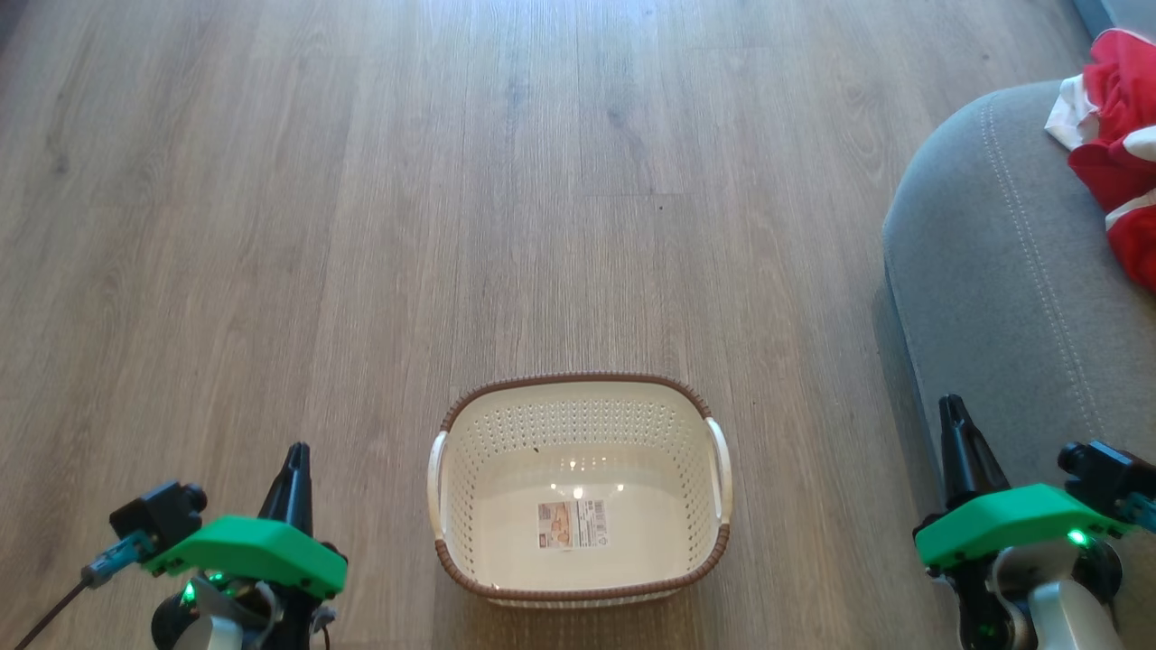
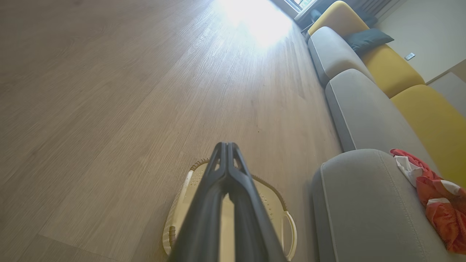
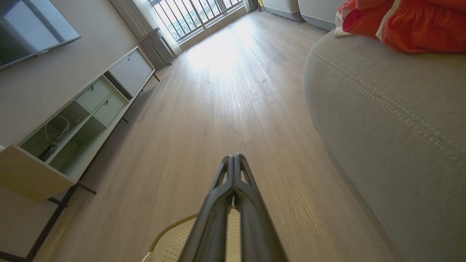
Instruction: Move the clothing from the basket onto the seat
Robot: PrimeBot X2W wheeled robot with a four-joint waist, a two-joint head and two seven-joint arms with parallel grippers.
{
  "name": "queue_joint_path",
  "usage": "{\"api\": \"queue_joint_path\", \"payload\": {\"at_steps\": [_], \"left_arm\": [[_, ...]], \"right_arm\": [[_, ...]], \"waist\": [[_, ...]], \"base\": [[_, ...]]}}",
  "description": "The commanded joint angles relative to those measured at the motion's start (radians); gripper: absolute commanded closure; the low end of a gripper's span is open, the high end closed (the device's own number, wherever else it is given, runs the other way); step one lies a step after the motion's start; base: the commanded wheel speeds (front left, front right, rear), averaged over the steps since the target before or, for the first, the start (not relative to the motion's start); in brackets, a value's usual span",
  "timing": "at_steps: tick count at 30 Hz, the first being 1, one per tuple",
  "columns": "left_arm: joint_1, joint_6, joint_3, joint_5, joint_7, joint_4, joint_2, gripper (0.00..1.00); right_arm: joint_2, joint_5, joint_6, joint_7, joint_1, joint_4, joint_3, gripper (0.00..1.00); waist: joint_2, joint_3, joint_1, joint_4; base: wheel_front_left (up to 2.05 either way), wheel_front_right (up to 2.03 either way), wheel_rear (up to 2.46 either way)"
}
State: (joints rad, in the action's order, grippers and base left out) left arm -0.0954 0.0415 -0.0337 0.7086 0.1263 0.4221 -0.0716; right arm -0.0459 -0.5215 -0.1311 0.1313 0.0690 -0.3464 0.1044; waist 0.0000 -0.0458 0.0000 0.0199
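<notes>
Hovering at far left, left gripper [image 1: 297, 450] pinched tight, holding nothing. Just to its right sits the basket [image 1: 578, 397], between both grippers. Right gripper [image 1: 951, 404] likewise closed and bare, beside the seat [image 1: 993, 271]; clothing [image 1: 1115, 135] lies on the seat, ahead-right of it.

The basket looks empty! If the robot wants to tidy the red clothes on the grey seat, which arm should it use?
Probably the right. The right gripper, shut, sits beside the seat where the clothing lies. The left gripper, also shut, is across the basket, farther away.
</notes>
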Motion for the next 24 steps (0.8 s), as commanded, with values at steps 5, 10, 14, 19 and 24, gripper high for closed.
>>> {"api": "queue_joint_path", "payload": {"at_steps": [5,10,14,19,24], "left_arm": [[-0.029,0.014,0.027,0.071,-0.016,-0.045,-0.003,1.00],[-0.028,0.019,0.035,0.124,-0.030,-0.054,-0.001,1.00],[-0.027,0.023,0.041,0.166,-0.042,-0.060,0.000,1.00],[-0.026,0.028,0.049,0.219,-0.056,-0.069,0.002,1.00],[-0.025,0.032,0.057,0.272,-0.071,-0.077,0.003,1.00]], "right_arm": [[-0.005,-0.085,0.000,-0.016,0.032,0.041,0.000,1.00],[-0.005,-0.149,0.000,-0.031,0.032,0.045,0.000,1.00],[-0.005,-0.200,0.000,-0.042,0.033,0.048,0.001,1.00],[-0.005,-0.265,0.000,-0.057,0.033,0.052,0.002,1.00],[-0.005,-0.329,0.000,-0.072,0.034,0.056,0.002,1.00]], "waist": [[0.0000,0.003,0.0000,-0.001],[0.0000,0.005,0.0000,-0.002],[0.0000,0.007,0.0000,-0.003],[0.0000,0.010,0.0000,-0.005],[0.0000,0.012,0.0000,-0.006]], "base": [[0.00,0.00,0.00],[0.00,0.00,0.00],[0.00,0.00,0.00],[0.00,0.00,0.00],[0.00,0.00,0.00]]}}
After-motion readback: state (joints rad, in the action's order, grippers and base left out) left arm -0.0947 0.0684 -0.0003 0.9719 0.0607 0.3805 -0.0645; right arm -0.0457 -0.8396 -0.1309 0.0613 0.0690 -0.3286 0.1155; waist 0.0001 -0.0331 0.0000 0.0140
